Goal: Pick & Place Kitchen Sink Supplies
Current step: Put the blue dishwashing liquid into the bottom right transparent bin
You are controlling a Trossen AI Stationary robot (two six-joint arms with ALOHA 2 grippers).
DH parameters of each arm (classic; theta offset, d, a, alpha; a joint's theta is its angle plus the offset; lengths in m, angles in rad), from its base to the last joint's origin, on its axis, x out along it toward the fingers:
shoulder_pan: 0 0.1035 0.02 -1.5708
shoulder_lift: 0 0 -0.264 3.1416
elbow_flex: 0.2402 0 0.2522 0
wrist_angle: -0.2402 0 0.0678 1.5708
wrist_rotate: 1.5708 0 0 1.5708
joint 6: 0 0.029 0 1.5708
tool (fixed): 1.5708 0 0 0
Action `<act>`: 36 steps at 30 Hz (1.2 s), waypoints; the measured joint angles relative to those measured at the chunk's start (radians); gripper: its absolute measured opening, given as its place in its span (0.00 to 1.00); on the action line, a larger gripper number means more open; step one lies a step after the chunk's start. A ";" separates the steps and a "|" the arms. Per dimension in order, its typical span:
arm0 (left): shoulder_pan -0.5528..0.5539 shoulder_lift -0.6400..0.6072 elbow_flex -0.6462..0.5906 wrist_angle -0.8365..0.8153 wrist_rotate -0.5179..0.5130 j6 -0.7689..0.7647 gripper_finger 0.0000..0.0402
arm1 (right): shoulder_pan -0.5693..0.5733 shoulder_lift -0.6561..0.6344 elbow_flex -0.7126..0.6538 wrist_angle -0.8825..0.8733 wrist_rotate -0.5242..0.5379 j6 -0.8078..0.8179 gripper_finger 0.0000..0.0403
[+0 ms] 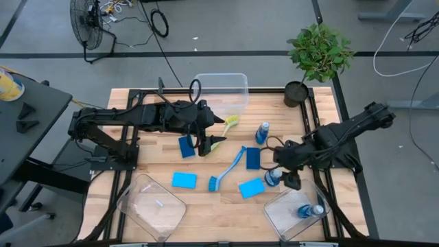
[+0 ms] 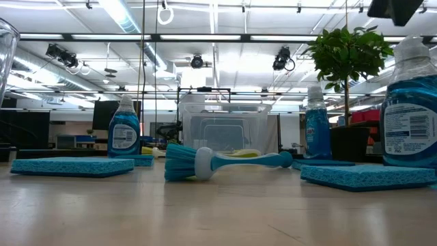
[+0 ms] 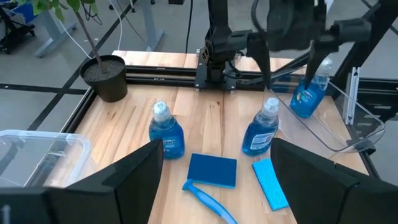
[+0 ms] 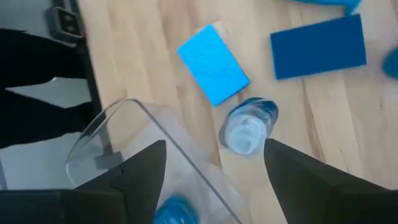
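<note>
Here one soap bottle (image 1: 309,211) lies in the right bin (image 1: 291,218), the left bin (image 1: 152,206) holds nothing, both arms' jaws wide.

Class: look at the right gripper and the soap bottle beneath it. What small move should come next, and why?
Probably lower the right gripper straight down around the soap bottle. Its fingers stand open, the upright bottle's cap lies between them from above, and one bottle already lies in the clear bin beside it.

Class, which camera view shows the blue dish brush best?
The low view: the blue dish brush lies on its side, bristles and handle fully visible. The high view shows it small; the left wrist view shows only its handle; the right wrist view misses it.
</note>
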 joint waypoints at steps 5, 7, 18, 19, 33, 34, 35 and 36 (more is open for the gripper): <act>0.000 0.000 0.000 -0.003 0.000 0.000 0.74 | -0.023 0.052 0.000 -0.003 0.000 0.031 0.67; 0.000 0.000 0.000 -0.003 0.000 0.000 0.74 | -0.029 0.072 0.000 -0.006 0.000 0.030 0.67; 0.000 0.000 0.000 -0.011 0.000 0.000 0.74 | -0.036 0.127 0.000 -0.074 0.095 0.044 0.67; 0.000 0.000 0.000 -0.012 0.000 0.000 0.74 | -0.036 0.132 0.000 -0.073 0.095 0.049 0.67; 0.000 0.000 0.000 -0.018 0.000 -0.001 0.74 | -0.036 0.207 0.000 -0.074 0.069 0.098 0.67; 0.000 0.000 0.000 -0.018 0.000 -0.001 0.74 | -0.036 0.209 -0.001 -0.074 0.069 0.099 0.67; 0.000 0.000 0.000 -0.018 0.000 -0.001 0.74 | -0.036 0.208 -0.003 -0.074 0.069 0.100 0.67; 0.000 0.000 0.000 -0.018 0.000 -0.002 0.74 | -0.036 0.207 -0.008 -0.073 0.070 0.107 0.67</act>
